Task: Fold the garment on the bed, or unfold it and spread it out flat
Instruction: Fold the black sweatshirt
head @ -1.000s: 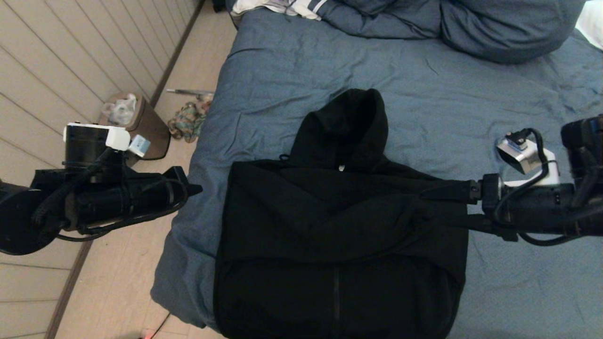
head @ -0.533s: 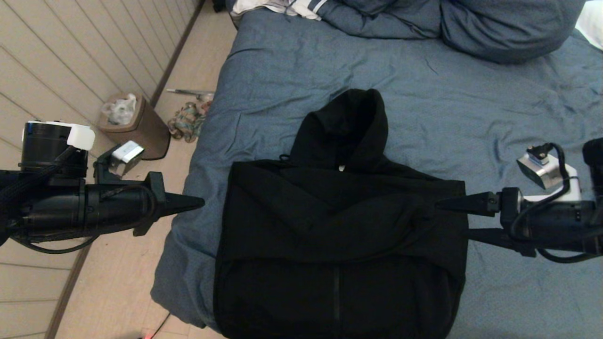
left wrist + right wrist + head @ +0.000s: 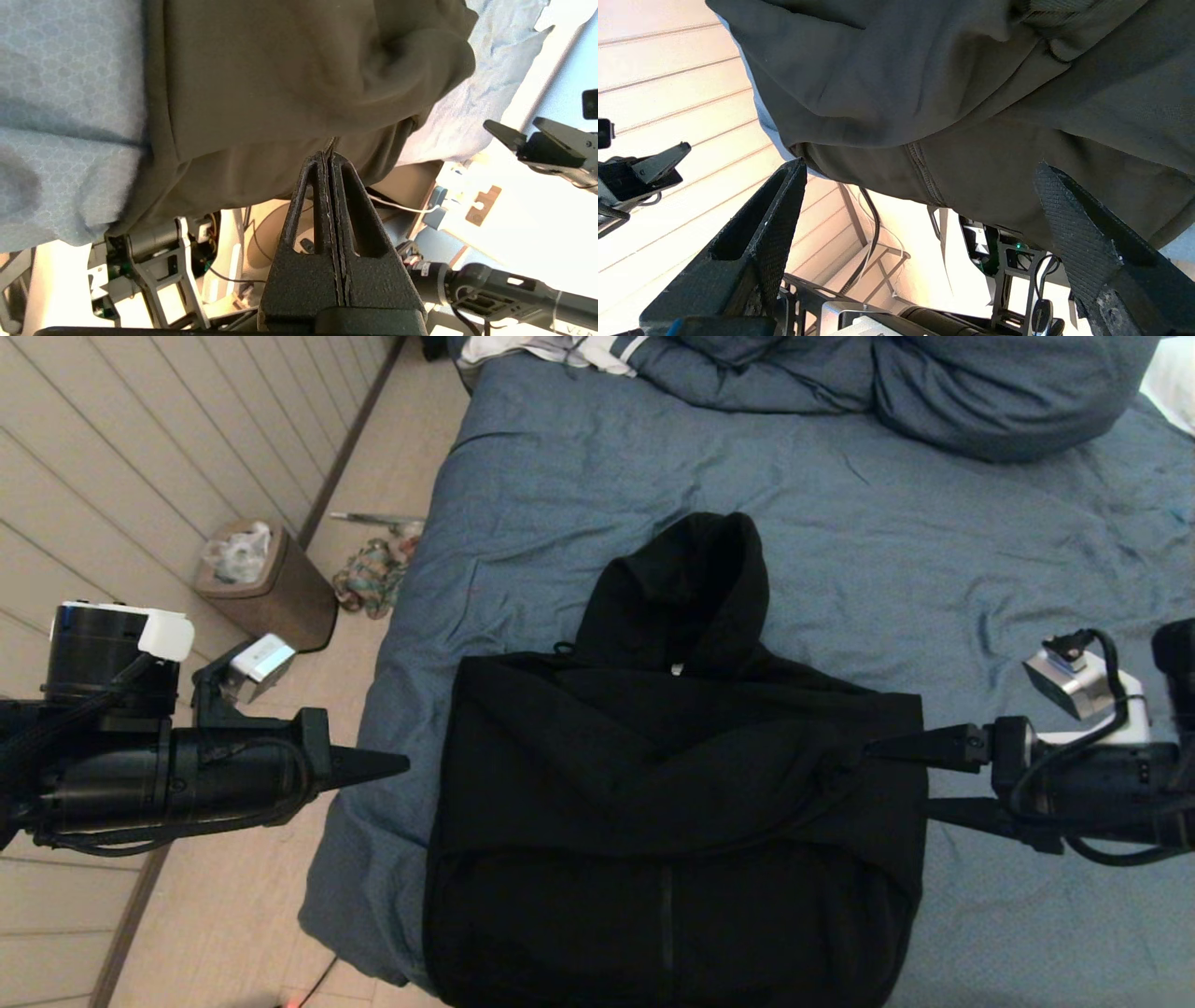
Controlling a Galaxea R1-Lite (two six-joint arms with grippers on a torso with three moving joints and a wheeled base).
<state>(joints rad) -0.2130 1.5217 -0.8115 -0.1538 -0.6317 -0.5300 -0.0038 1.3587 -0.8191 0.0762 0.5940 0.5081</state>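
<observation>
The black hooded garment lies on the blue bed, hood pointing away from me, sleeves folded across the chest, zip front facing up. My left gripper hovers just off the garment's left edge, shut on nothing; in the left wrist view its gripper has the two fingers pressed together before the garment. My right gripper stands open at the garment's right edge. In the right wrist view that gripper has its fingers spread wide, nothing between them, with the garment just beyond.
A brown waste bin and a multicoloured rag sit on the floor left of the bed. Blue pillows and a white striped cloth lie at the far end. A panelled wall runs along the left.
My right gripper has barely moved and is still at the garment's right edge. The left arm has risen a little, turned its wrist and edged its tip towards the garment.
</observation>
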